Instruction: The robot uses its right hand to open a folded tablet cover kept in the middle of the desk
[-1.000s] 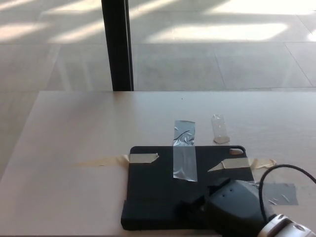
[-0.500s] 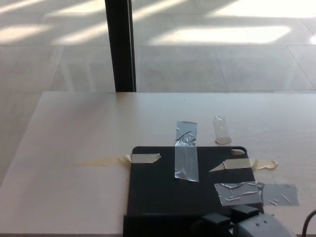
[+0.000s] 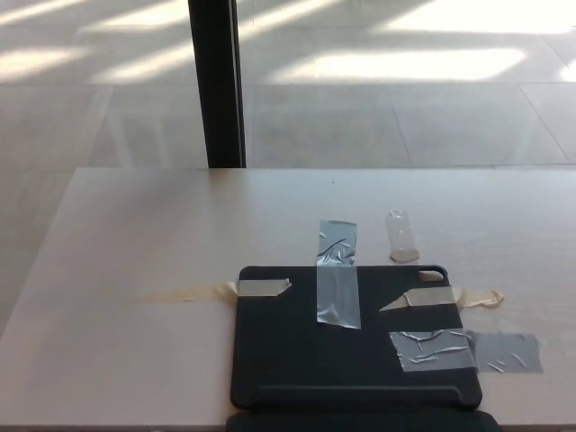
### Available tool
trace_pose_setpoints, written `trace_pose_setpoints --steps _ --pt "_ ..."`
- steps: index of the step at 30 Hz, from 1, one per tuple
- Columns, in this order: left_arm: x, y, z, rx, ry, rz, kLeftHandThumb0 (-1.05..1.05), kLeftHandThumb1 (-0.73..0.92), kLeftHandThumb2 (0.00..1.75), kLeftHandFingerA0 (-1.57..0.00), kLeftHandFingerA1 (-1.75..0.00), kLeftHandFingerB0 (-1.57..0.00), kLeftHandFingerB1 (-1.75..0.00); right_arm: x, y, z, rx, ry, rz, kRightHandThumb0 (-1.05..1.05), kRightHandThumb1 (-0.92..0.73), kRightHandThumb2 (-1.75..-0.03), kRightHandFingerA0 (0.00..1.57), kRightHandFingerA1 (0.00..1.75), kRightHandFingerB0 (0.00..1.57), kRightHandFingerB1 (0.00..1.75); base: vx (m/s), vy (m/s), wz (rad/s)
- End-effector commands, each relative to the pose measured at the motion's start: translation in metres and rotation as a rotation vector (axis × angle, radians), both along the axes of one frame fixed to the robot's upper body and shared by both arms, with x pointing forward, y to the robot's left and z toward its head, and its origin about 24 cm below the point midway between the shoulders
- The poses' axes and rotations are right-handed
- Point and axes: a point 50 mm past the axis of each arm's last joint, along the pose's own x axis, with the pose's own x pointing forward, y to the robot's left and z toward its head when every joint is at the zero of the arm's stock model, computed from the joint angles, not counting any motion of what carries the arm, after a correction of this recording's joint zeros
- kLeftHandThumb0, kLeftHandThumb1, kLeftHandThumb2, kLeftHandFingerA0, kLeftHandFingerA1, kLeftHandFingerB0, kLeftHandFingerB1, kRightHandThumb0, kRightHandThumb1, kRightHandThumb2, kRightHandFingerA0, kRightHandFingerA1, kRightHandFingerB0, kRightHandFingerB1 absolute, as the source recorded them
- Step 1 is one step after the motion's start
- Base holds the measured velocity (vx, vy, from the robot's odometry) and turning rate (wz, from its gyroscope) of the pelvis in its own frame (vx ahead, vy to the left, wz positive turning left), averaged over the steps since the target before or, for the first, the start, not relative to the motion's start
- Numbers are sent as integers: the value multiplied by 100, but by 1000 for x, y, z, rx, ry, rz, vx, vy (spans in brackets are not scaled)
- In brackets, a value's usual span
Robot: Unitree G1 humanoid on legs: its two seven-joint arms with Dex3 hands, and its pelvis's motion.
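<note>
While neither hand shows anywhere in the head view, there is no saying whether the right hand is released, clenched or holding anything; the same goes for the left. So we start from the bottom edge of the frame, where a hand would have to enter, and work outward.

Right at that bottom edge sits a dark strip (image 3: 360, 420), running left to right, lying just below the flat black rectangular tablet cover (image 3: 351, 360). It may be the cover's folded flap or its hinge side; I cannot tell which. The cover itself lies flat in the lower centre of the frame, on the pale wooden worktop (image 3: 135, 252), its long axis looking roughly left to right.

Tape pins it down: a shiny silver-grey strip (image 3: 337, 283) across its top edge, a beige masking piece (image 3: 261, 288) at the upper left corner, another beige piece (image 3: 441, 298) at the upper right, and a crinkled grey patch (image 3: 432, 351) on its right side, running off onto the worktop.

Beyond, a small clear plastic scrap (image 3: 401, 236) lies apart from the cover, and a black vertical post (image 3: 216, 81) stands behind the worktop.

For the coming move, my read is that the cover lies straight ahead, its near edge the closest place to reach.
</note>
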Motion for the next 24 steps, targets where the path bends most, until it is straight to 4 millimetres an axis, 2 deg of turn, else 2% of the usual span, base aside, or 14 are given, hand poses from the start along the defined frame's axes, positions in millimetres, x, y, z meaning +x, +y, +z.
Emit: trace_pose_setpoints --steps 1,7,8,9,11,12,13,14,16,18,19,20,21,24 --pt "-2 9 9 7 -10 36 -80 87 66 -79 -77 -55 -67 -7 -9 -14 119 183 -91 -91 -82 -119 67 64 34 51 0 0 0" --pt "-2 9 9 8 -6 31 -80 88 66 -80 -79 -54 -67 -5 -12 -16 128 208 -112 -91 -81 -118 66 66 31 50 0 0 0" --pt "-3 9 9 4 -10 35 -80 88 66 -80 -79 -54 -67 -3 -12 -14 131 206 -106 -89 -92 -77 71 59 35 37 0 0 0" --pt "-3 9 9 5 -8 33 -80 88 66 -79 -78 -54 -67 0 -11 -9 142 177 -86 -88 -79 -118 68 70 30 50 0 0 0" --pt "-3 9 9 6 -6 32 -79 88 66 -79 -78 -54 -67 5 -10 0 144 158 -65 -89 -80 -118 67 70 32 50 0 0 0" --pt "-4 9 9 4 -10 33 -80 88 66 -77 -77 -53 -67 11 -7 19 142 102 -40 -79 -79 -115 64 68 32 50 0 0 0" --pt "-4 9 9 4 -8 33 -80 88 66 -76 -76 -52 -66 16 -6 27 148 71 -17 -83 -81 -117 64 67 34 51 0 0 0" --pt "-4 9 9 4 -4 32 -79 88 66 -76 -76 -53 -66 21 -5 36 163 33 4 -85 -92 -75 67 57 40 39 0 0 0" --pt "-5 9 8 5 8 34 -78 88 65 -77 -76 -54 -66 32 1 58 214 -44 42 -87 -92 -72 67 64 43 41 0 0 0" --pt "-5 9 8 4 7 35 -79 88 66 -77 -77 -54 -66 37 3 67 216 -83 66 -88 -92 -73 63 64 46 43 0 0 0" --pt "-4 9 8 -4 0 43 -79 87 66 -76 -77 -54 -66 40 5 75 217 -93 70 -83 -75 -116 60 67 35 52 0 0 0" --pt "-4 9 8 -3 0 43 -79 87 66 -76 -77 -54 -66 40 5 76 217 -91 70 -83 -75 -116 60 67 35 52 0 0 0" --pt "-4 9 8 -4 0 43 -80 87 66 -79 -78 -54 -67 43 6 82 209 -111 77 -88 -92 -74 67 58 41 40 0 0 0" --pt "-3 9 8 5 2 33 -80 89 66 -80 -78 -55 -68 52 11 96 209 -195 100 -83 -92 -70 69 60 45 41 0 0 0"
